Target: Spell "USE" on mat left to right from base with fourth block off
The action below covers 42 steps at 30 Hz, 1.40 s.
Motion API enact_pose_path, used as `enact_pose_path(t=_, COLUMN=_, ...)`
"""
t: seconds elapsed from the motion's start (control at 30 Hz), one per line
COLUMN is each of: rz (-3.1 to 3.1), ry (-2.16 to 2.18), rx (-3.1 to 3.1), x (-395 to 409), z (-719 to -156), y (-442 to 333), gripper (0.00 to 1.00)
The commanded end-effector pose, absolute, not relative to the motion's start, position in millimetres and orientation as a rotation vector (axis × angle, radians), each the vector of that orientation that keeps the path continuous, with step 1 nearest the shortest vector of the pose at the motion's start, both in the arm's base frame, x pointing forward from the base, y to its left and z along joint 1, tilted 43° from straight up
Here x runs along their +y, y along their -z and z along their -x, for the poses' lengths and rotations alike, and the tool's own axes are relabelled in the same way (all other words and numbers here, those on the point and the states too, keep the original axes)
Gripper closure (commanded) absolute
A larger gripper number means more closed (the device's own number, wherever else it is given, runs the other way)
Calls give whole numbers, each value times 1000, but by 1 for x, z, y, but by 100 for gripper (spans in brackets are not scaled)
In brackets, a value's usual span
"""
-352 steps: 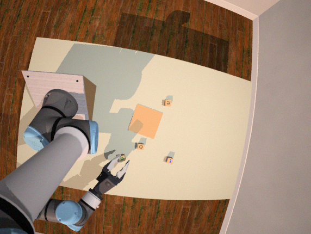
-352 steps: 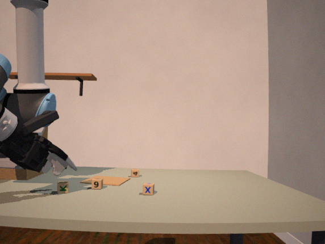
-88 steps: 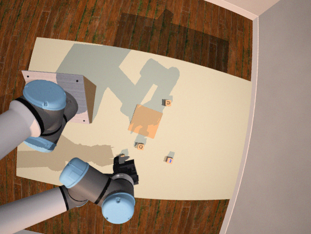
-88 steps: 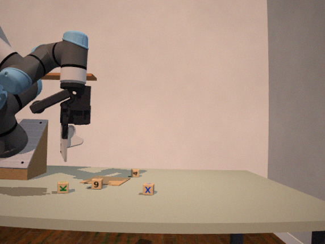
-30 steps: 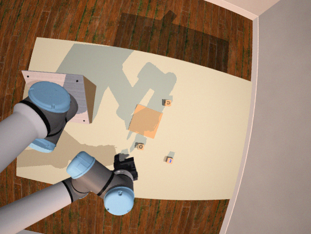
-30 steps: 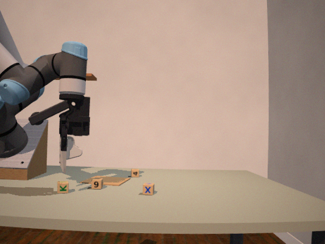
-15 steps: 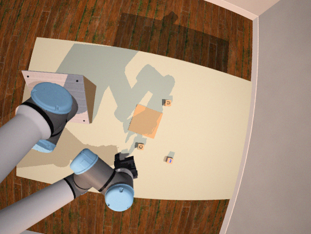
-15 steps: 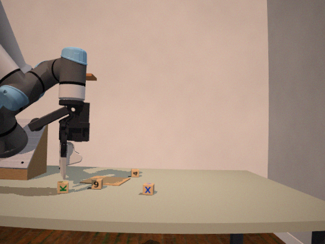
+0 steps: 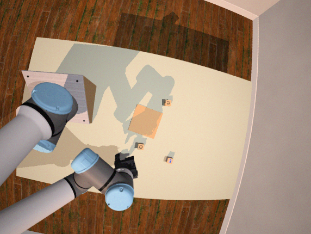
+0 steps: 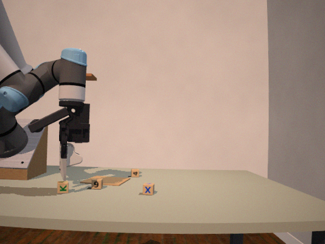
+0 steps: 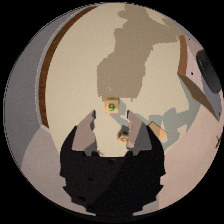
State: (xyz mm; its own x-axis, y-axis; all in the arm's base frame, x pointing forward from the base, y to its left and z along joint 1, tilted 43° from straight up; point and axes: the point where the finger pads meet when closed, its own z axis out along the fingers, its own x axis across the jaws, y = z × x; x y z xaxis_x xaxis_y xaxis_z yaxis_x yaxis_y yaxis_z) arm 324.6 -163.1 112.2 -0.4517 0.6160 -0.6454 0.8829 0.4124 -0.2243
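Partly open gripper poised over the green-lettered block, left of the mat

The small tan wooden block with green characters [image 10: 62,187] [image 11: 111,105] sits on the pale table [image 9: 204,122] [image 10: 227,198] [image 11: 70,80], off the mat, at the near left. The black gripper [image 9: 125,164] [image 10: 65,177] [image 11: 111,110] hangs fingers down just above it, partly open with nothing between its fingers. From overhead its body hides the block. The wrist view puts the cube just beyond the fingertips, roughly centred on the gap and nearly square to them; as a cube it has no long axis, so the faces decide. Going lower and onto it looks like the next move.

The nearest hazard seems to be the tan block with a black ring-like top mark [image 9: 140,146] [image 10: 96,184] [image 11: 123,135], standing to the right, between this cube and the flat orange square mat [image 9: 147,119] [image 10: 113,180] [image 11: 158,131]. The blue-marked tan block [image 9: 169,160] [image 10: 148,189] lies farther right, the tan block topped with U [image 9: 168,103] [image 10: 134,173] beyond the mat. A carry should clear the ring-marked block.
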Motion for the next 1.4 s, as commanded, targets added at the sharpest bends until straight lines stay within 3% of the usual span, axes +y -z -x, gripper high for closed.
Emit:
enact_pose_path(t=0.0, rz=-1273, ry=761, rx=2207, x=-163, z=-324, y=-111, gripper=60)
enact_pose_path(t=1.37, rz=-1275, ry=763, rx=2210, x=-176, z=-325, y=-94, gripper=60)
